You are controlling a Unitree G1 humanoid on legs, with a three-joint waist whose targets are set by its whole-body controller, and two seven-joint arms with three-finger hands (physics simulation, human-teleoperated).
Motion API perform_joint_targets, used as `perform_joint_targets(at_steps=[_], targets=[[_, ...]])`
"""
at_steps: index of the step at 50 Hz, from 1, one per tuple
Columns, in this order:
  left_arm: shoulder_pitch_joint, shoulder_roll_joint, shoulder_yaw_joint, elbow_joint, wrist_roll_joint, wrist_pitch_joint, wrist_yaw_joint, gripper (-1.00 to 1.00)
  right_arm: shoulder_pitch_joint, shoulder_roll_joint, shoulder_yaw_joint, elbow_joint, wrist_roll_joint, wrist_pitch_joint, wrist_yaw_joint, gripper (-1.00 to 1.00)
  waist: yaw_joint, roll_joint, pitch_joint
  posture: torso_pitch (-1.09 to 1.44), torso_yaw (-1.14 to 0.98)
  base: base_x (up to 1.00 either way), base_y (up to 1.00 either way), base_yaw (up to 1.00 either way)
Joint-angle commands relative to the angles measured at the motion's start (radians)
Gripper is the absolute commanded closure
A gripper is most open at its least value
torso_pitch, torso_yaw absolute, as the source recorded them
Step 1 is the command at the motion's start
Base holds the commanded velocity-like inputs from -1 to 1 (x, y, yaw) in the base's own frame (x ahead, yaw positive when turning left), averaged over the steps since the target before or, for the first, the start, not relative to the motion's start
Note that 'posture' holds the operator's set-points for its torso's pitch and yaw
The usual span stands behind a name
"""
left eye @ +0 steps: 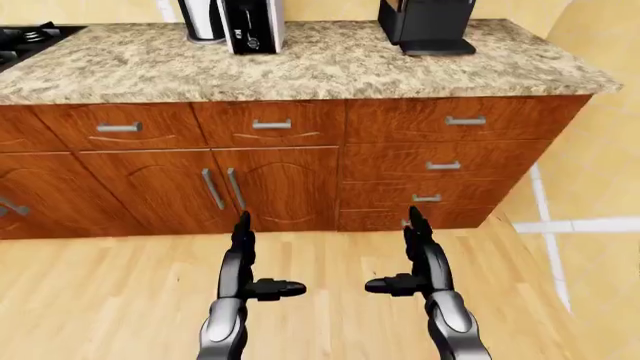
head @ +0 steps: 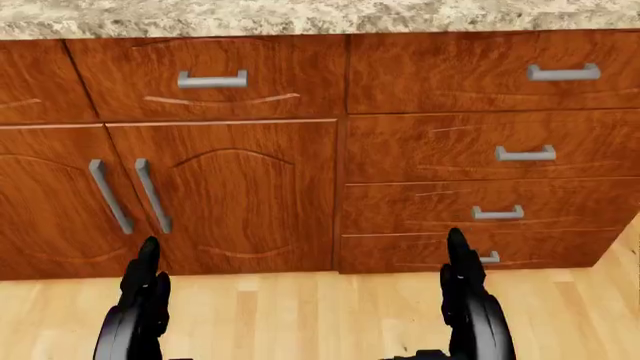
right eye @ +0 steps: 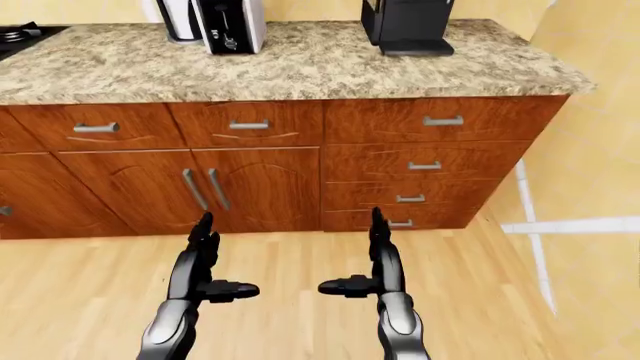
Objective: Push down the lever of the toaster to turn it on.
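Observation:
On the granite counter [left eye: 330,60], near the top of the left-eye view, stands a white appliance with a black end panel [left eye: 252,26]; it looks like the toaster, cut off by the frame's top edge, and its lever is too small to make out. My left hand [left eye: 265,259] and right hand [left eye: 395,253] hover low over the wooden floor, well below and short of the counter. Both hands are open, fingers stretched forward and thumbs pointing inward, holding nothing.
A white-and-black jug-like appliance [left eye: 203,19] stands just left of the toaster, and a black machine [left eye: 428,26] sits further right. A stove corner [left eye: 25,39] shows at top left. Brown cabinet doors [left eye: 215,187] and drawers [left eye: 445,165] face me. The counter ends at right beside a yellow wall.

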Motion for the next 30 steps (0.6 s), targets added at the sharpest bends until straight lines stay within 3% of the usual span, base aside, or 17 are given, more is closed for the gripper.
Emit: perform_joint_targets(at_steps=[1, 3, 4, 5, 7, 17, 18, 19, 20, 21, 23, 30], targets=[[-0.01, 0.002, -0.014, -0.103, 0.022, -0.071, 0.005, -1.0, -0.008, -0.005, 0.018, -0.111, -0.04, -0.093, -0.01, -1.0, -0.002, -0.008, -0.001, 0.0, 0.0, 0.0, 0.0, 0.0], [-0.018, 0.0, -0.005, -0.095, 0.01, -0.062, 0.005, -1.0, 0.017, 0.006, 0.001, -0.191, -0.022, -0.076, -0.036, -1.0, 0.006, -0.001, -0.062, 0.0, 0.0, 0.0, 0.0, 0.0], [-0.017, -0.001, -0.006, -0.096, 0.011, -0.062, 0.006, -1.0, 0.023, 0.006, 0.003, -0.199, -0.02, -0.073, -0.033, -1.0, 0.006, -0.002, -0.052, 0.0, 0.0, 0.0, 0.0, 0.0], [-0.011, -0.002, -0.008, -0.105, 0.013, -0.061, 0.008, -1.0, 0.033, 0.007, 0.006, -0.224, -0.021, -0.069, -0.034, -1.0, 0.007, -0.007, -0.016, 0.0, 0.0, 0.0, 0.0, 0.0], [-0.007, -0.002, -0.008, -0.109, 0.013, -0.06, 0.008, -1.0, 0.048, 0.008, 0.01, -0.257, -0.025, -0.058, -0.034, -1.0, 0.007, -0.007, -0.069, 0.0, 0.0, 0.0, 0.0, 0.0], [0.014, -0.005, -0.02, -0.138, 0.025, -0.056, 0.01, -1.0, 0.05, 0.011, 0.011, -0.239, -0.022, -0.073, -0.041, -1.0, 0.007, -0.006, -0.081, 0.0, 0.0, 0.0, 0.0, 0.0], [0.01, -0.005, -0.017, -0.136, 0.025, -0.052, 0.012, -1.0, 0.047, 0.01, 0.007, -0.233, -0.018, -0.075, -0.041, -1.0, 0.006, 0.0, -0.099, 0.0, 0.0, 0.0, 0.11, 0.0], [0.015, -0.004, -0.017, -0.15, 0.027, -0.047, 0.013, -1.0, 0.048, 0.01, 0.01, -0.237, -0.019, -0.074, -0.04, -1.0, 0.004, -0.005, -0.083, 0.0, 0.0, 0.0, 0.45, 0.0], [0.017, -0.004, -0.015, -0.159, 0.026, -0.043, 0.012, -1.0, 0.049, 0.01, 0.009, -0.235, -0.017, -0.076, -0.039, -1.0, 0.0, -0.026, -0.069, 0.0, 0.0, 0.0, 0.72, 0.0], [0.018, -0.004, -0.016, -0.159, 0.029, -0.045, 0.013, -1.0, 0.052, 0.01, 0.011, -0.246, -0.017, -0.072, -0.038, -1.0, -0.003, -0.052, -0.067, 0.0, 0.0, 0.02, 0.91, 0.0], [0.015, -0.004, -0.013, -0.141, 0.028, -0.057, 0.012, -1.0, 0.056, 0.011, 0.017, -0.255, -0.025, -0.072, -0.04, -1.0, -0.008, -0.068, -0.064, 0.0, 0.0, 0.06, 1.0, 0.0], [0.02, -0.006, -0.023, -0.147, 0.036, -0.053, 0.013, -1.0, 0.042, 0.018, 0.034, -0.233, -0.026, -0.095, -0.035, -1.0, -0.02, -0.041, -0.033, 0.0, 0.0, 0.06, 0.88, 0.0]])
